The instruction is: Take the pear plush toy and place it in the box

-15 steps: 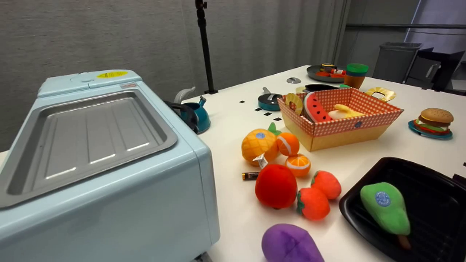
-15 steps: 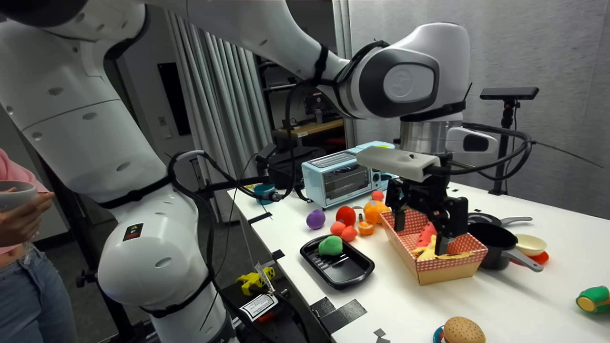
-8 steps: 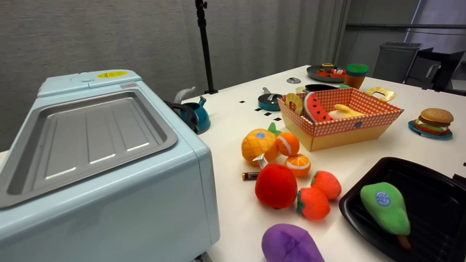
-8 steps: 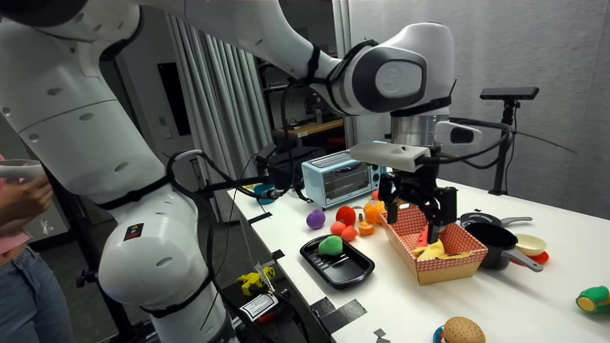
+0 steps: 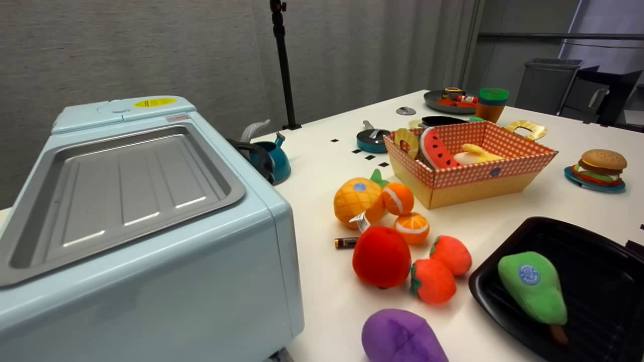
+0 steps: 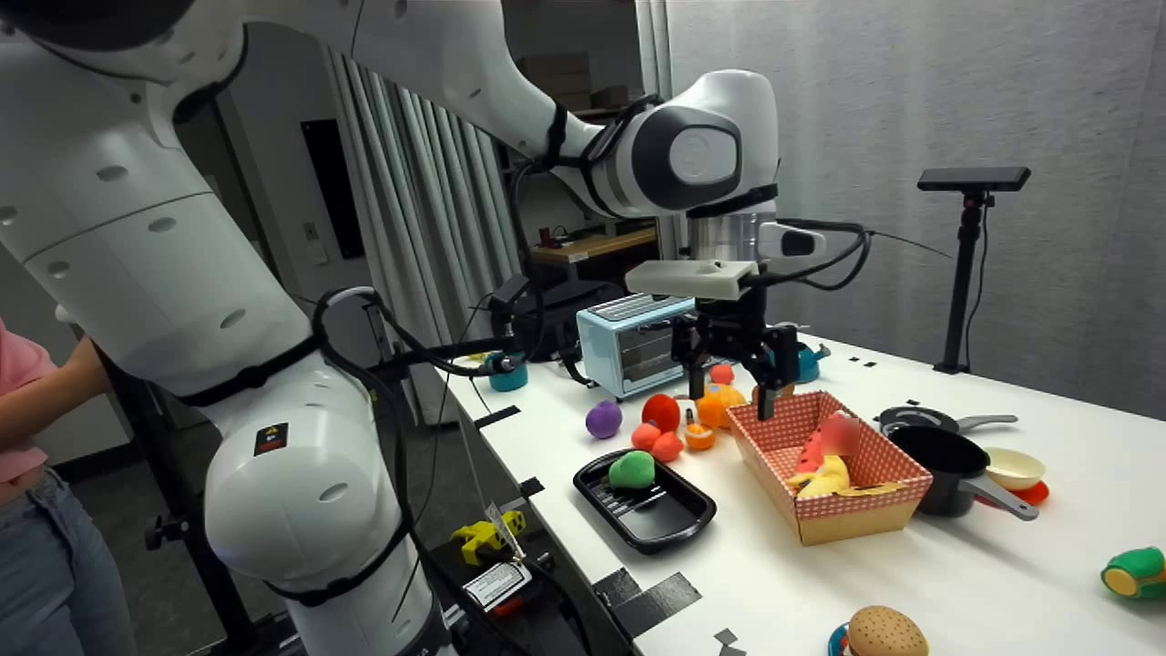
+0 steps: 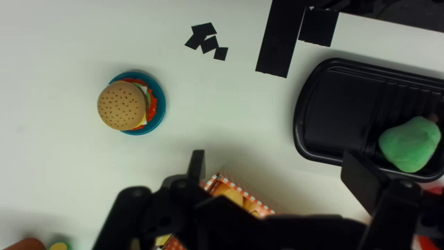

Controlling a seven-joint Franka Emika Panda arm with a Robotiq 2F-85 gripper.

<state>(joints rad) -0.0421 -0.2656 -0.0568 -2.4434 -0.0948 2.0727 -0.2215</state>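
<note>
The green pear plush toy (image 5: 534,289) lies in a black tray (image 5: 598,317) in both exterior views, with the pear (image 6: 631,470) at one end of the tray (image 6: 654,521). The wrist view shows the pear (image 7: 411,144) at the right. The red-checked box (image 5: 478,193) stands open beside the tray. It holds a watermelon slice (image 5: 436,151) and a yellow plush (image 5: 475,155). My gripper (image 6: 731,397) is open and empty, above the table near the box's far-left end (image 6: 852,526). In the wrist view its fingers (image 7: 274,159) are wide apart, partly hiding the box (image 7: 239,189).
A pale blue toaster oven (image 5: 251,251) stands near a pineapple plush (image 5: 354,201), a red round plush (image 5: 382,257) and a purple plush (image 5: 400,334). A toy burger (image 7: 123,106) sits on a blue plate. A black pot (image 6: 943,469) stands beside the box.
My gripper has moved left in the exterior view, from above the box toward the fruit plushes near its far-left end. It stays open. The pear, tray and box have not moved.
</note>
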